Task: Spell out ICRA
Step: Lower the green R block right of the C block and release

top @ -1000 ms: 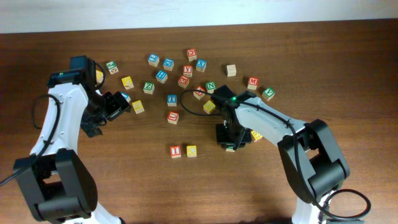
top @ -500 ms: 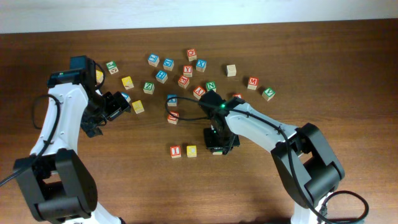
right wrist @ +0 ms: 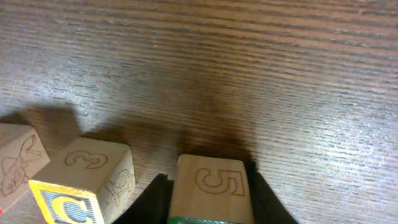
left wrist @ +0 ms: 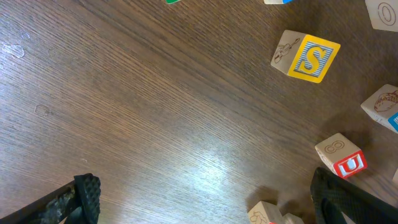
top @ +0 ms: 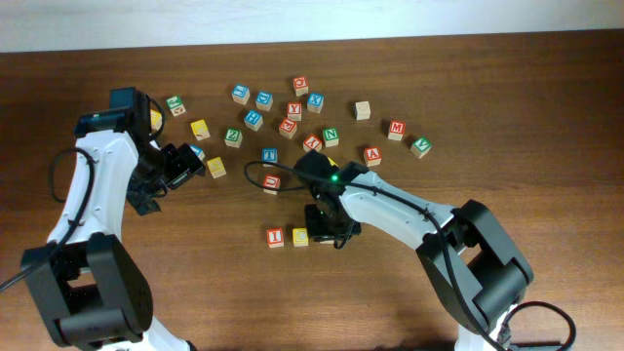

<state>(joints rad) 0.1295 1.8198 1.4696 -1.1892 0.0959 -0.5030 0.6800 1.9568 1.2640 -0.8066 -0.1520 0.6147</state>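
The red I cube (top: 276, 236) and the yellow C cube (top: 300, 236) sit side by side on the table, toward the front. Just right of them is my right gripper (top: 329, 234), shut on a wooden cube (right wrist: 210, 186). This is the R cube: it has a green-edged face and a carved 5, and its letter is out of view. It hangs close beside the C cube (right wrist: 81, 186) with a narrow gap. The red A cube (top: 372, 155) lies farther back on the right. My left gripper (top: 193, 161) stands open at the left with nothing between its fingers (left wrist: 84, 198).
Several other letter cubes are scattered across the back of the table, among them a red M (top: 396, 129) and a red U (top: 271, 182). The left wrist view shows a yellow S cube (left wrist: 308, 57) and the U cube (left wrist: 341, 155).
My right gripper has carried its cube leftward across the table, from well right of the I and C cubes to right beside the C cube. The left arm has not moved.
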